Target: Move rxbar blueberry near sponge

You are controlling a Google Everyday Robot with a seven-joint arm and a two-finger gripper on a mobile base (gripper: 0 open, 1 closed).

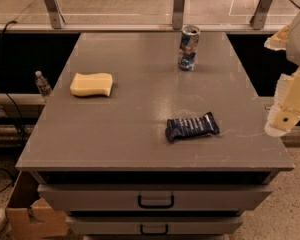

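Observation:
The rxbar blueberry is a dark navy wrapper with pale stripes, lying flat on the grey table top, right of centre and towards the front. The sponge is a pale yellow wavy-edged block lying at the left of the table, further back. My gripper is at the right edge of the view, beyond the table's right side and well to the right of the bar. It holds nothing that shows.
A blue-and-silver drink can stands upright at the back of the table. Two drawers sit under the top. A small bottle stands off the left edge, and a cardboard box lies on the floor at the lower left.

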